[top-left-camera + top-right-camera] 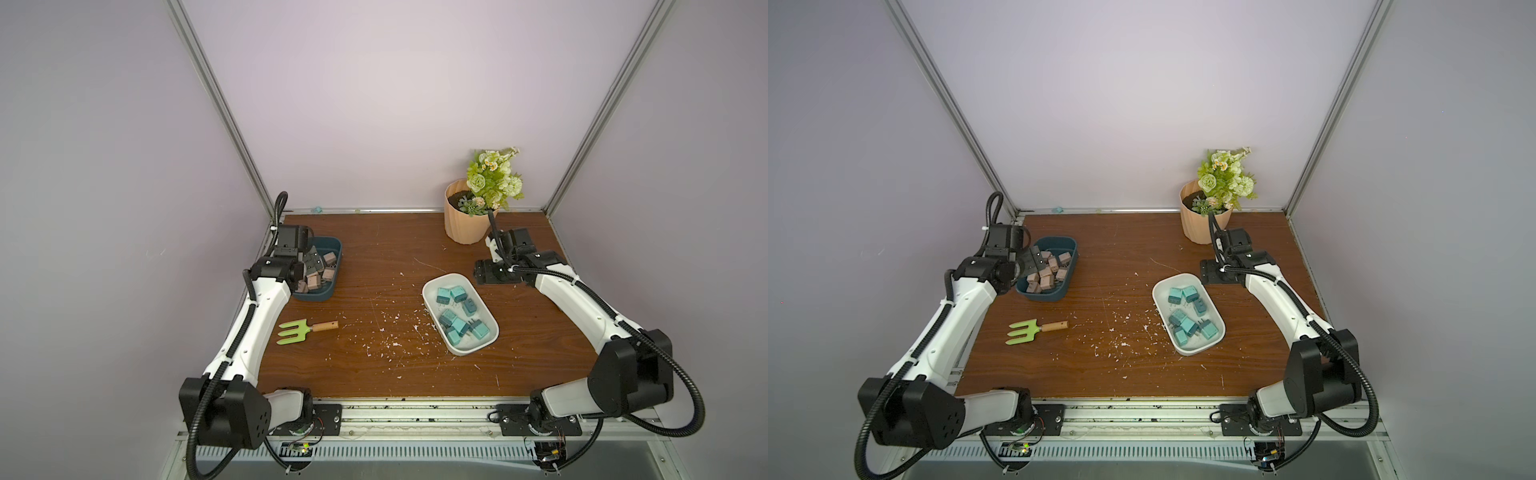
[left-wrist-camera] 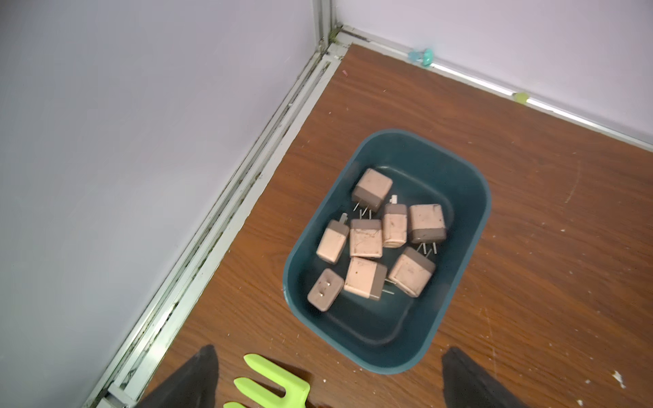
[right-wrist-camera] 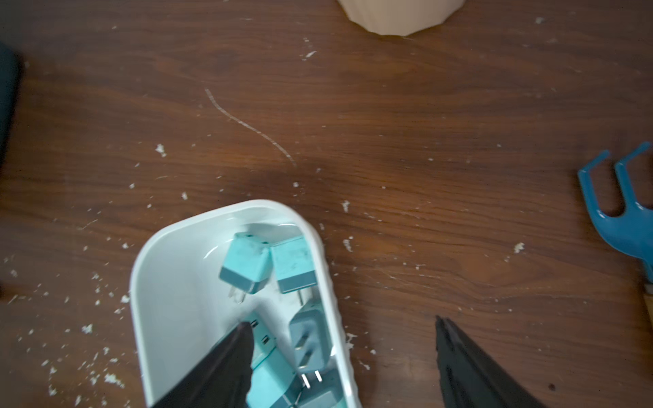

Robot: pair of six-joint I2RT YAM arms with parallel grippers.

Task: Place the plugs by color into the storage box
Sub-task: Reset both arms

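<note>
Lying sorted: tan plugs, blue box; teal plugs, white box.

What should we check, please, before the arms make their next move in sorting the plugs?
1. Is the left gripper open and empty? Ok: its fingers stand wide apart with nothing between them.
2. Is the right gripper open and empty? Ok: nothing is held, and one finger hangs over the white box.
3. Does the dark blue box hold only pinkish-tan plugs? Ok.
4. Does the white box hold only teal plugs? Ok.
5. Are any plugs loose on the table? Ok where both top views show it; cannot tell beneath the arms.
</note>
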